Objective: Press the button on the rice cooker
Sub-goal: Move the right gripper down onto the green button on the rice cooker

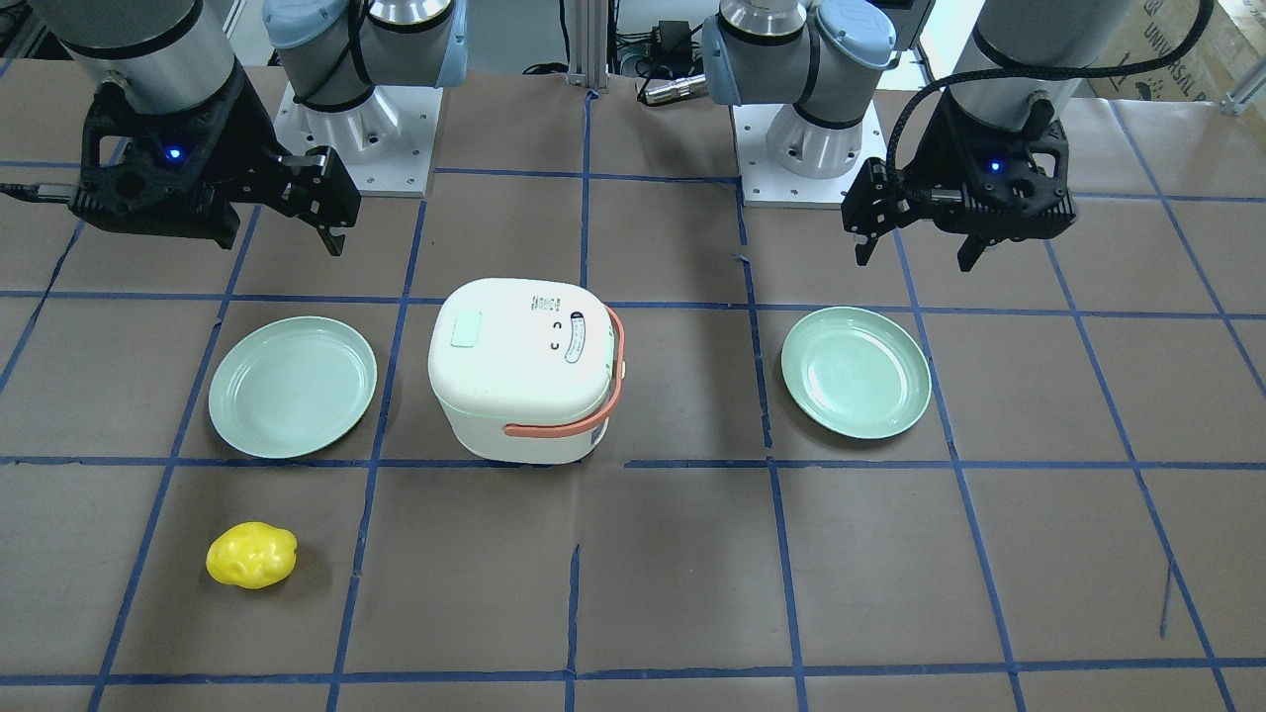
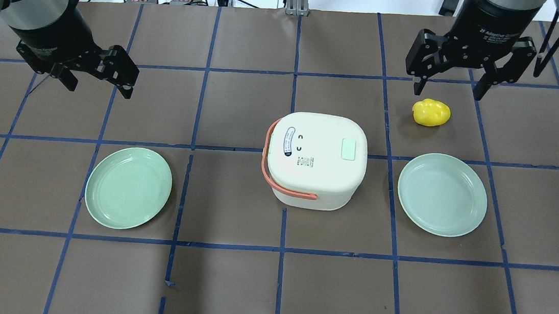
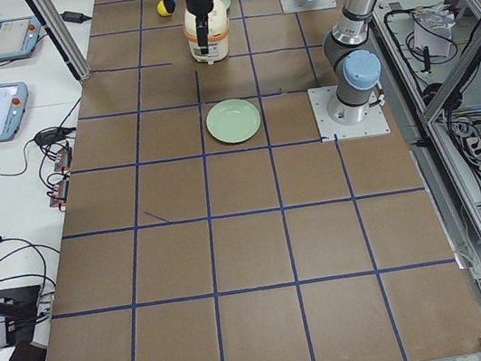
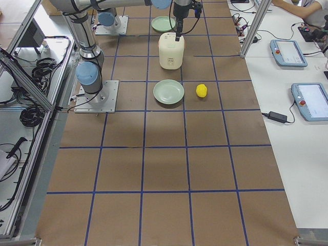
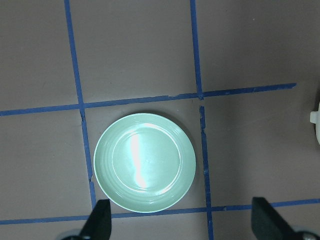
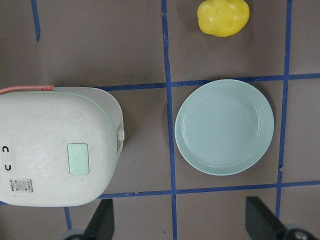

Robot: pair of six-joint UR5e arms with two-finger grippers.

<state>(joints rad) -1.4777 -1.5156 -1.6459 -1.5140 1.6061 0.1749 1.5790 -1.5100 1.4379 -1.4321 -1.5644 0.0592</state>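
**One rice cooker, its button not touched**

One white rice cooker [image 2: 315, 160] is seen in the middle of the table [image 2: 226, 285], between the two arms. It is set upright with its lid shut. One pale green button [image 2: 349, 149] is found on top of the lid, on the side nearer the robot's right arm. One orange handle [image 2: 264, 163] is folded down around the other side of the lid. Nothing is pressed on the button, and no finger is near it.

Two green plates are counted. One plate [image 2: 128, 187] is laid on the robot's left side, well apart from the cooker. The other plate [image 2: 442, 194] is laid on the robot's right side, near the cooker but not touching it. Nothing is held in either plate.

One bumpy yellow thing [image 2: 431, 112] is laid on the right side too, near the right plate and farther from the robot's base.

Two grippers are seen, and both are held up in the air. The left gripper [image 2: 99, 87] is spread wide, and nothing is held in it. The left plate is seen below it in the left wrist view. The right gripper [image 2: 449, 91] is spread wide too, with nothing held. The cooker, the right plate and the yellow thing are all seen below it in the right wrist view.

The brown table is marked into squares by blue tape lines [image 2: 281, 249].
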